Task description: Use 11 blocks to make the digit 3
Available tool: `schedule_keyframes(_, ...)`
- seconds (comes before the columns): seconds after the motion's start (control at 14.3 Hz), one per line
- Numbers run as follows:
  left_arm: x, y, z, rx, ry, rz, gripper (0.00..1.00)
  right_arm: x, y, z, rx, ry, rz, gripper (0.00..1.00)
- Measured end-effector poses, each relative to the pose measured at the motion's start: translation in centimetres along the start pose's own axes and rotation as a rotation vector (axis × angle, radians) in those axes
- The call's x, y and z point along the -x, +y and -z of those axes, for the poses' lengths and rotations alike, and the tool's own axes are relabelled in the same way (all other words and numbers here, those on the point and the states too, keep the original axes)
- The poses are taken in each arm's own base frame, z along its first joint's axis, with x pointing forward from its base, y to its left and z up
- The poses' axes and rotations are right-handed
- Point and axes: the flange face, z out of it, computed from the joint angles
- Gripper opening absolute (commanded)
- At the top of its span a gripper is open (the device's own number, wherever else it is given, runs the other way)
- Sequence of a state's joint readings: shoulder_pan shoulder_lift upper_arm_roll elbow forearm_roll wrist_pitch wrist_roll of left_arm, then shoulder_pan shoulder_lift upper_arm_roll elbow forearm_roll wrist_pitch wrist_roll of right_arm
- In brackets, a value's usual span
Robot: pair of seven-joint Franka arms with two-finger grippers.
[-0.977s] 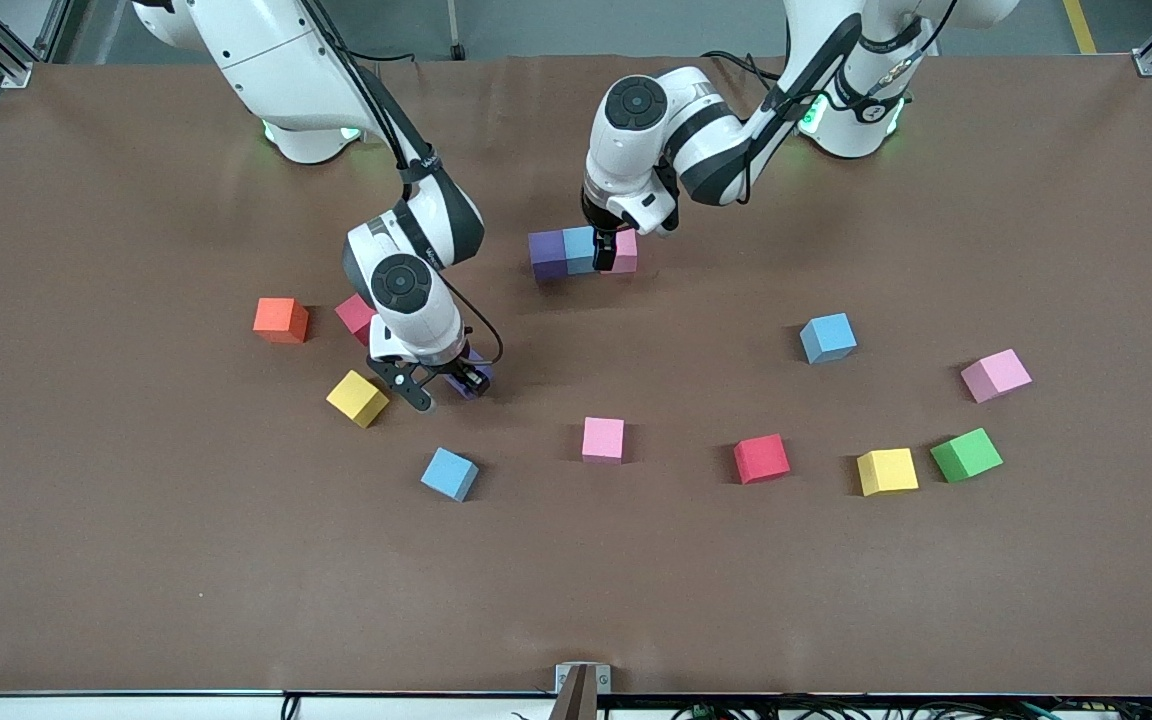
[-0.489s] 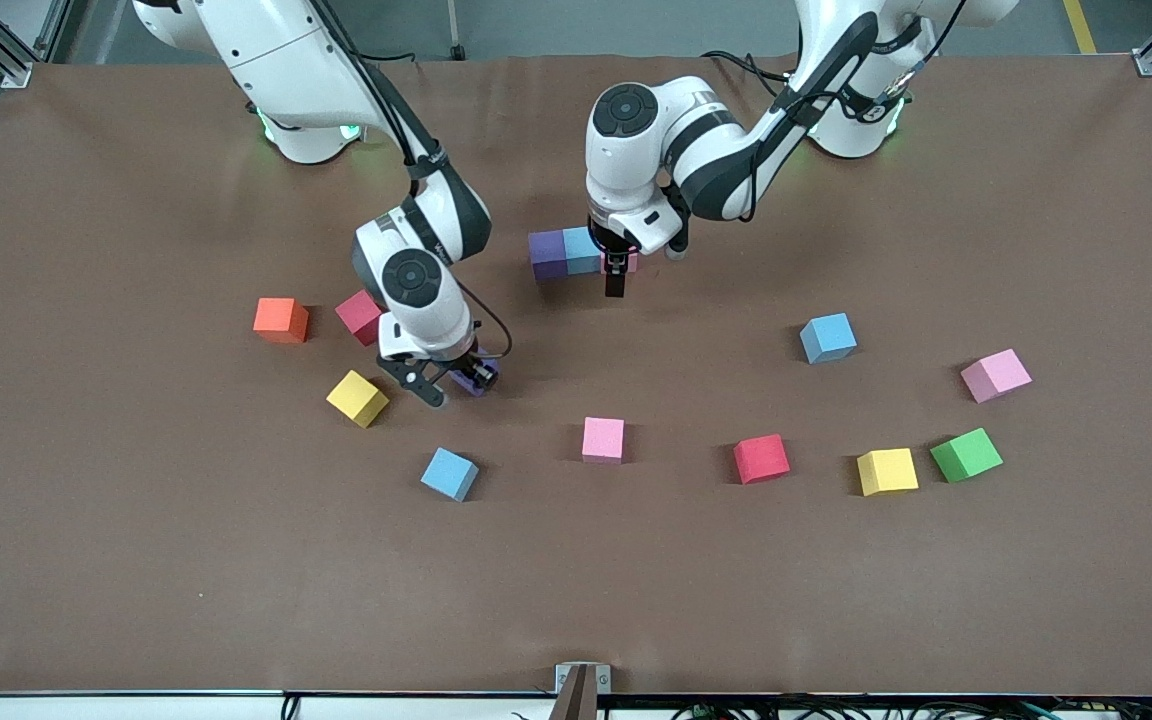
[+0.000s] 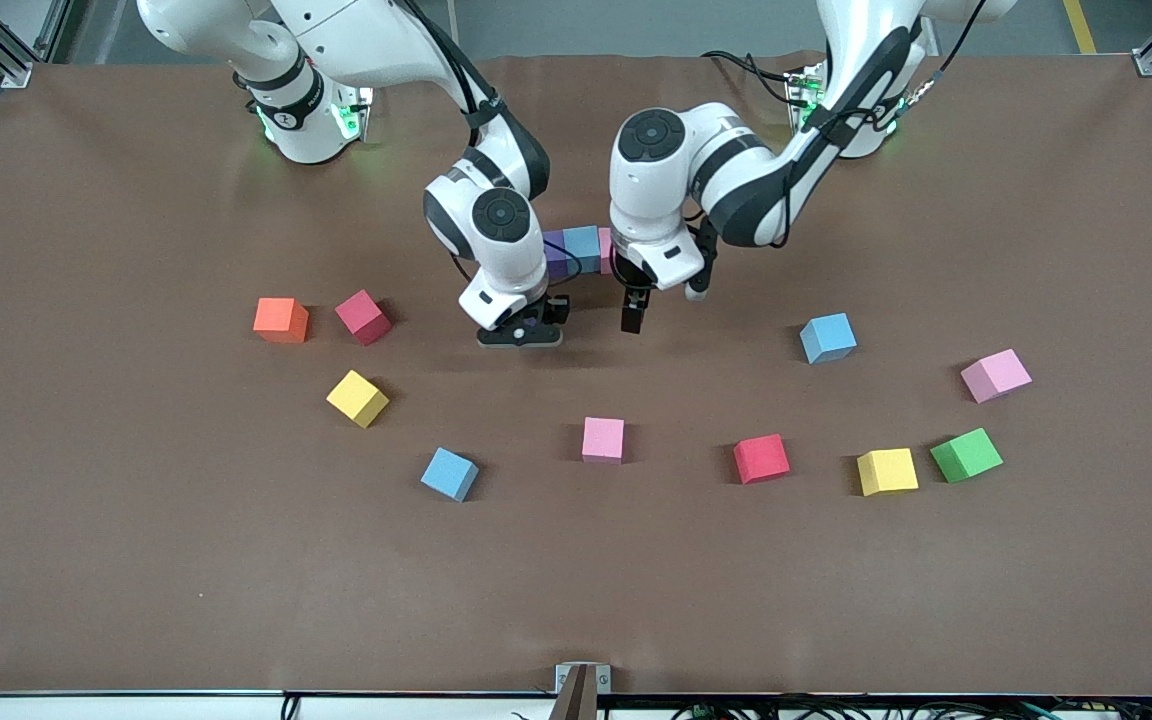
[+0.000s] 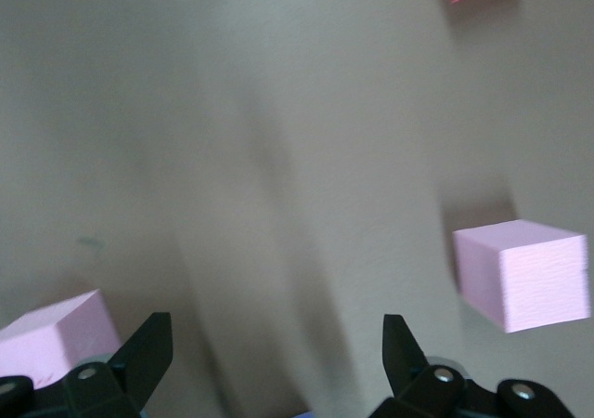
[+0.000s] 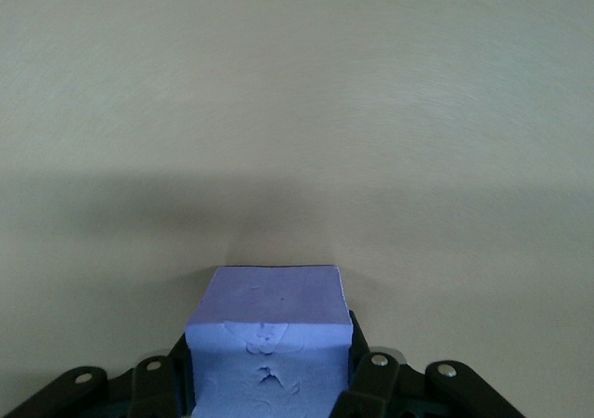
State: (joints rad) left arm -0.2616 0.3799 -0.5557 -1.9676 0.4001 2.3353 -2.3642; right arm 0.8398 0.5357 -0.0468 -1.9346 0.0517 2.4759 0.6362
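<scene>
A: Tool states?

B: Right gripper (image 3: 521,333) is clamped on a purple cube (image 5: 269,318); the right wrist view shows it wedged between the fingers. Left gripper (image 3: 633,318) is spread wide and holds nothing.

A: Where are they?

B: Both hang over bare table (image 3: 136,580) beside the started row (image 3: 576,252). The right gripper is by its purple end, the left by its pink end.

A: Row layout?

B: Three cubes touching: purple (image 3: 556,260), light blue (image 3: 582,247), pink (image 3: 605,245), the last mostly hidden by the left arm. The long axis runs from the right arm's end of the table toward the left arm's end.

A: What does the next move turn on?

B: My judgement: the held cube goes against the row's purple end cube, on the side nearer the front camera, starting the column. The right arm is the nearer one and already loaded.

A: Full count?

B: Purple, two: one placed, one held. Light blue, three: one placed, loose ones (image 3: 450,473) and (image 3: 828,337). Pink, three: one placed, loose ones (image 3: 603,439) and (image 3: 996,375). Red, two: (image 3: 363,316) and (image 3: 762,458). Yellow, two: (image 3: 357,398) and (image 3: 887,471). One green cube (image 3: 966,454). One orange cube (image 3: 281,320).
</scene>
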Motion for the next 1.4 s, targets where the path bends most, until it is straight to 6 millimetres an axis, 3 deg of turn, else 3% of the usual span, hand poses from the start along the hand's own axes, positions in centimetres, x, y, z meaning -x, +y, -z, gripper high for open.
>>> schedule_keyframes(0.35,-5.3,5.5,1.4,0.021,-0.001,-0.066,1.00,0.3,-0.4,0.1,0.003,-0.004,0.121,0.01)
schedule_keyframes(0.63,-8.2,7.7,2.2,0.036,0.003,-0.168,1.00,1.1,-1.4,0.1,0.006,-0.008,-0.007,0.02)
schedule_keyframes(1.05,-9.8,10.7,2.9,0.067,-0.008,-0.498,1.00,2.2,-2.3,0.4,0.007,-0.011,-0.103,0.02)
schedule_keyframes(1.4,-11.7,13.3,1.5,0.052,-0.009,-0.813,1.00,3.3,-2.7,0.2,0.012,-0.017,-0.158,0.02)
